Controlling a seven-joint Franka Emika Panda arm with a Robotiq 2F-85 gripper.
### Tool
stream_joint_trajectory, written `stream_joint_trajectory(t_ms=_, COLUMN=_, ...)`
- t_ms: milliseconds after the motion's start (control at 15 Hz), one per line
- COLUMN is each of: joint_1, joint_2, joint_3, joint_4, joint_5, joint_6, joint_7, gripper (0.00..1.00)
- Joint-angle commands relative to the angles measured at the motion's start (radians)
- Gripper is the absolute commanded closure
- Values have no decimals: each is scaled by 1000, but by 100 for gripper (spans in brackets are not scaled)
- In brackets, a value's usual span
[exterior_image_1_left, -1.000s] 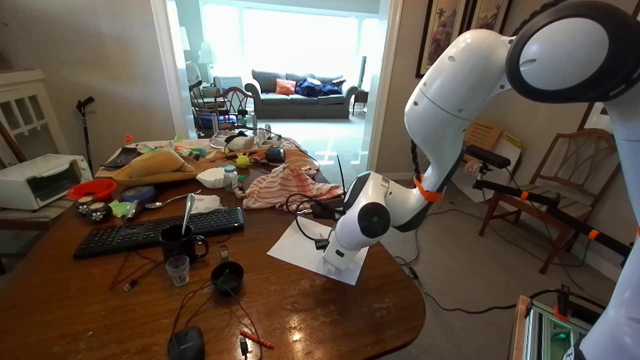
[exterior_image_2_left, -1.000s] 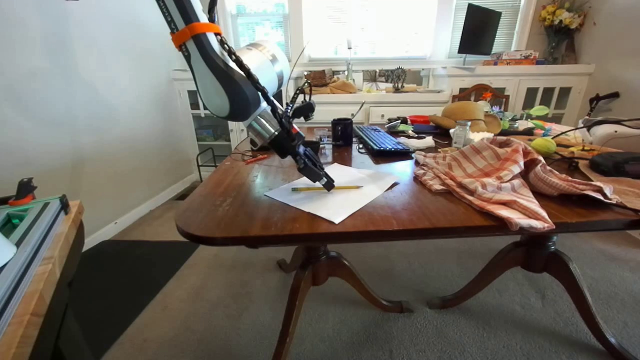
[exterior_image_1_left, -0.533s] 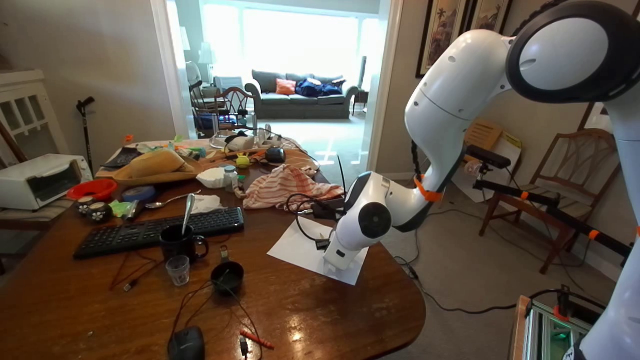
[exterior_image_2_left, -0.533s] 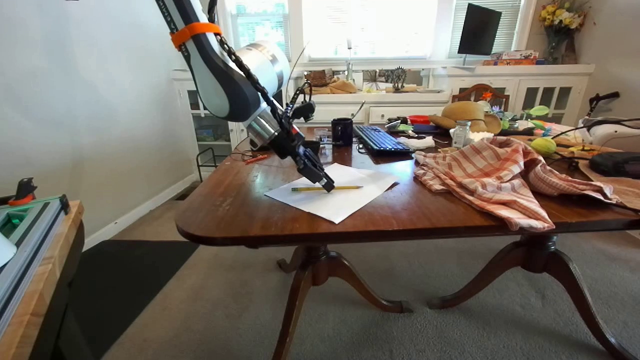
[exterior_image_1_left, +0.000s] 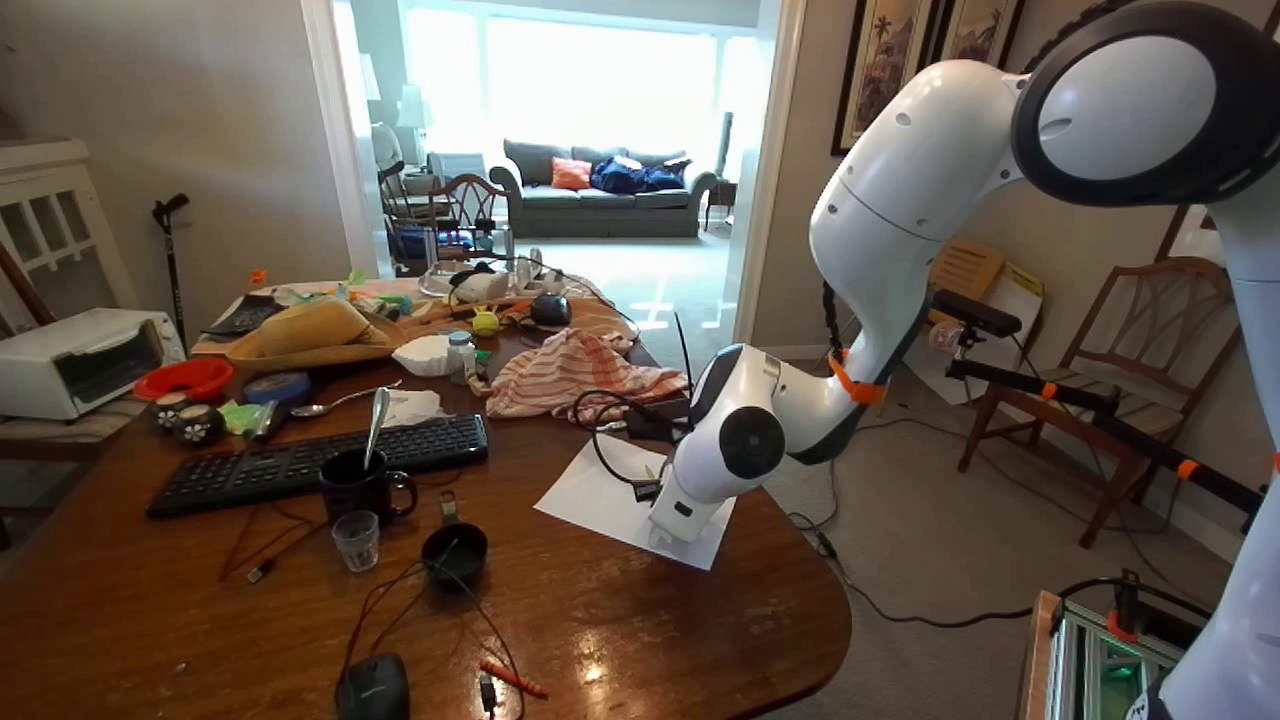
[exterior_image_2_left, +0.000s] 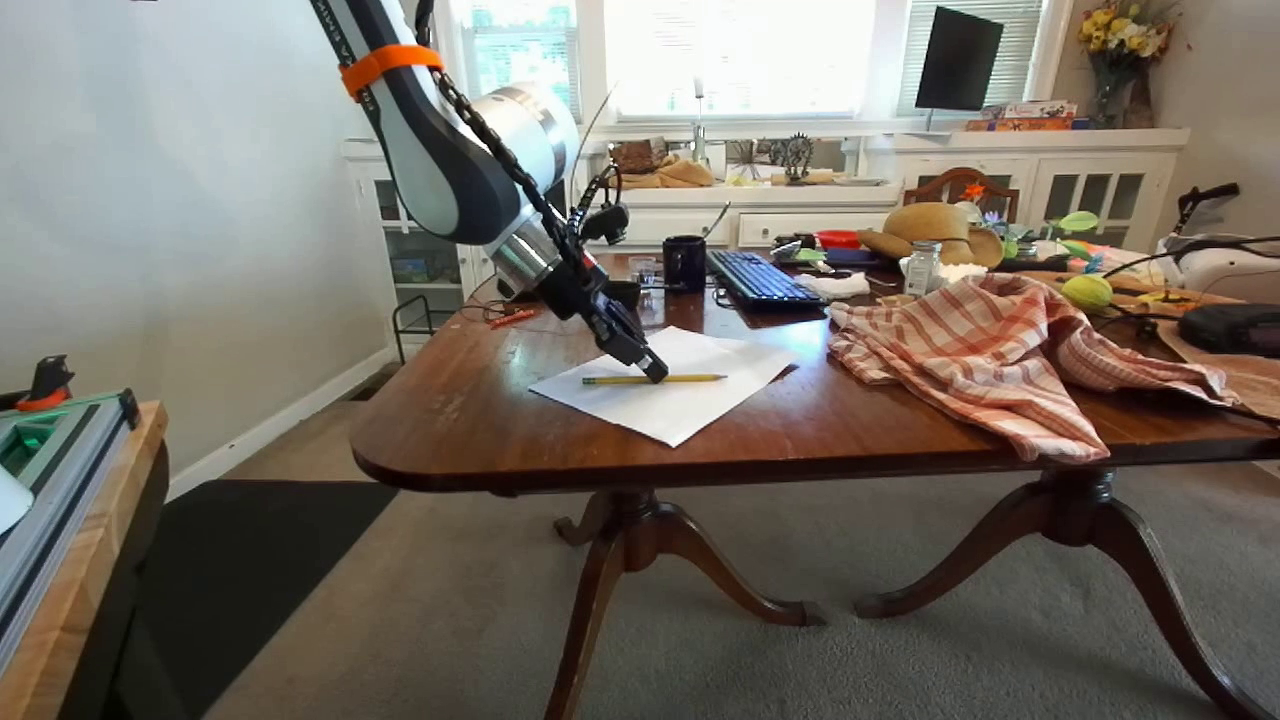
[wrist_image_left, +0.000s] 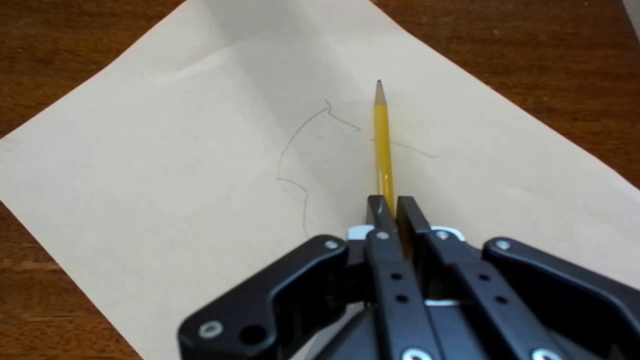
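A yellow pencil (wrist_image_left: 382, 135) with a sharpened tip lies on a white sheet of paper (wrist_image_left: 175, 175), which carries thin pencil lines. My gripper (wrist_image_left: 391, 200) is low over the paper, its two black fingers close together with the pencil's shaft between them. The gap is about the pencil's width. In an exterior view the gripper (exterior_image_2_left: 655, 370) reaches down at a slant to the middle of the pencil (exterior_image_2_left: 615, 380) on the paper (exterior_image_2_left: 675, 420). In an exterior view the arm hides the fingers over the paper (exterior_image_1_left: 600, 490). The pencil's rear end is hidden in the wrist view.
On the wooden table (exterior_image_1_left: 600, 640) are a black mug (exterior_image_1_left: 350, 490) with a spoon, a small clear glass (exterior_image_1_left: 357, 540), a black cup (exterior_image_1_left: 455, 560), a keyboard (exterior_image_1_left: 300, 465), a mouse (exterior_image_1_left: 372, 690), a red crayon (exterior_image_1_left: 515, 680) and a striped cloth (exterior_image_2_left: 980, 340).
The gripper has closed further, and the pencil has stayed where it was. Everything else is unchanged.
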Motion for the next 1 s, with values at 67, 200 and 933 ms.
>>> stream_joint_trajectory(t_ms=67, joint_1=-14, joint_2=-4, joint_3=14, joint_4=-10, joint_5=-50, joint_6=-7, joint_7=40, gripper=98)
stream_joint_trajectory(t_ms=200, joint_1=-13, joint_2=-17, joint_3=15, joint_4=-15, joint_5=-49, joint_6=-1, joint_7=36, gripper=98)
stream_joint_trajectory(t_ms=933, joint_1=8, joint_2=-160, joint_3=-238, joint_4=-225, joint_5=609, joint_6=514, joint_7=-714, gripper=98)
